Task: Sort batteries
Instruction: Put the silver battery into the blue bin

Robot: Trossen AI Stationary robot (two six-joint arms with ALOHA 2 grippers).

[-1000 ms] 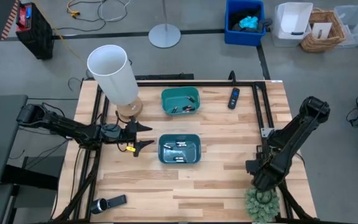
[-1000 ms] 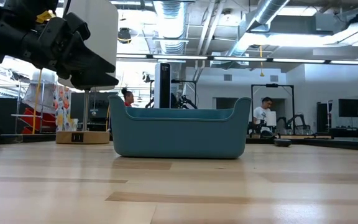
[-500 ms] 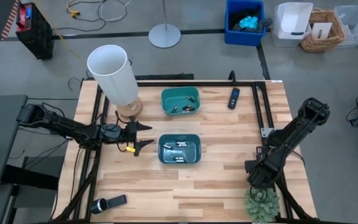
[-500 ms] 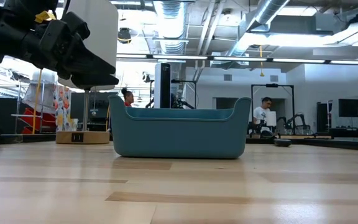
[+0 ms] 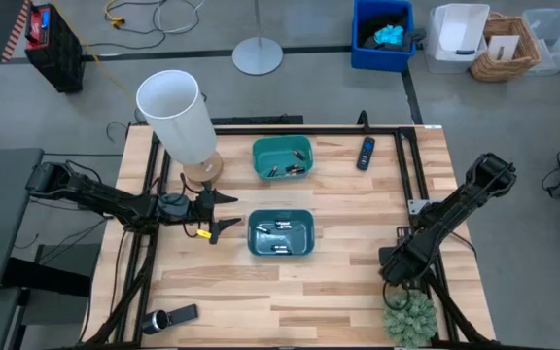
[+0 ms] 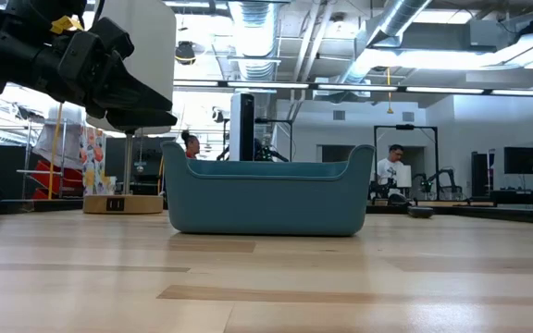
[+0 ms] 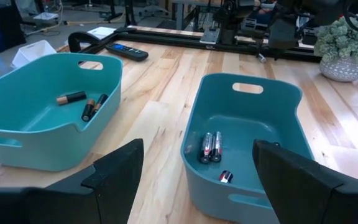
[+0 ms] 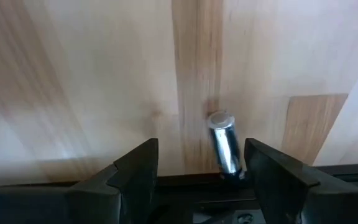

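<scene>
A silvery battery (image 8: 224, 147) lies on its side on the wood near the table's right edge. My right gripper (image 8: 201, 154) is open, low over it, with a finger on either side and nothing touching; it also shows in the high view (image 5: 390, 269). Dark batteries (image 7: 210, 147) lie in the near teal bin (image 5: 281, 251). Others (image 7: 91, 107) lie in the far teal bin (image 5: 282, 146). My left gripper (image 5: 233, 212) is open and empty, held above the table left of the near bin; it also shows in the low view (image 6: 123, 92).
A white lamp (image 5: 176, 115) stands at the far left on a wooden base. A black remote (image 5: 366, 153) lies at the far right. A green plant (image 5: 408, 316) sits at the near right corner. A black and silver cylinder (image 5: 167, 318) lies near left. Black frame rails (image 5: 408, 185) run along the edges.
My right gripper has moved a little toward the table's left and far edges, away from the plant. My left arm has kept still.
</scene>
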